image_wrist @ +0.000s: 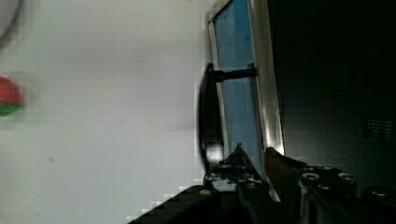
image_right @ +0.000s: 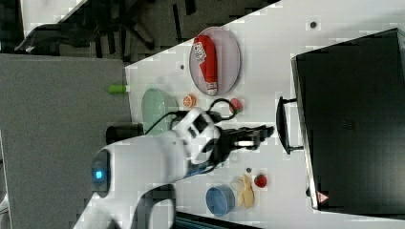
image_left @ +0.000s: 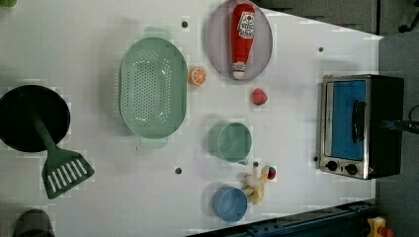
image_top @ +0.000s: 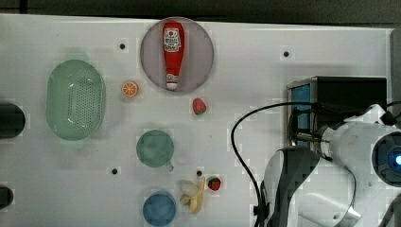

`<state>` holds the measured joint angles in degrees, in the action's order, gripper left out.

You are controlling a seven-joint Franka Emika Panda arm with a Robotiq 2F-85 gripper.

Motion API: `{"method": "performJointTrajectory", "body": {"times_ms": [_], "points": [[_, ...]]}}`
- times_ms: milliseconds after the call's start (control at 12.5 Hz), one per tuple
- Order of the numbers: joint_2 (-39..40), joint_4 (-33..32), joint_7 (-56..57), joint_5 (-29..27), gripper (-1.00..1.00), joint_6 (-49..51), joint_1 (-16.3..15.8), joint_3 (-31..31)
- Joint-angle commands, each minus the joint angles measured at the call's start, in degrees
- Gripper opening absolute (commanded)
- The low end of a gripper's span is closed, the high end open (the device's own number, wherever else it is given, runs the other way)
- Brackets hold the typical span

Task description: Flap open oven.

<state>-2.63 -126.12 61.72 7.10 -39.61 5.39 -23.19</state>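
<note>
ketchup bottle (image_top: pixel 172 53) lies on plate (image_top: pixel 201 52) (oven (image_left: pixel 359 126) door shut).

A white table (image_left: pixel 99 207) carries the oven (image_left: pixel 360 126), colander (image_left: pixel 153 88), plate (image_left: pixel 215 39), two cups, spatula (image_left: pixel 62 168), strawberries and banana (image_left: pixel 256 185).

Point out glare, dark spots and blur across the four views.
Wrist view: the boxy black-topped toaster oven goes almost black, glare streaks its silver front frame, and the red strawberry toy blurs. Right view: its black top lacks detail. Top and left views: evenly lit white table.
</note>
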Motion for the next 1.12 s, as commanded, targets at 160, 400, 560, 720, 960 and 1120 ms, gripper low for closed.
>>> {"method": "performJointTrajectory", "body": {"times_ms": [160, 400, 560, 720, 960, 1120], "points": [[4.2, -0.7, 5.9, 0.1, -0.65, -4.0, 0.6, -1.0], [7.1, -1.3, 5.9, -0.2, -0.65, -7.2, 0.5, -0.7], [8.3, -1.4, 5.8, -0.3, -0.65, -7.8, 0.5, -0.4], [9.1, -1.8, 5.4, -0.3, -0.65, -7.8, 0.5, -0.3], [10.2, -2.1, 4.9, -0.3, -0.65, -8.3, 0.4, 0.4], [10.7, -2.5, 3.5, 0.7, -0.65, -9.3, 0.0, 0.9]]}}
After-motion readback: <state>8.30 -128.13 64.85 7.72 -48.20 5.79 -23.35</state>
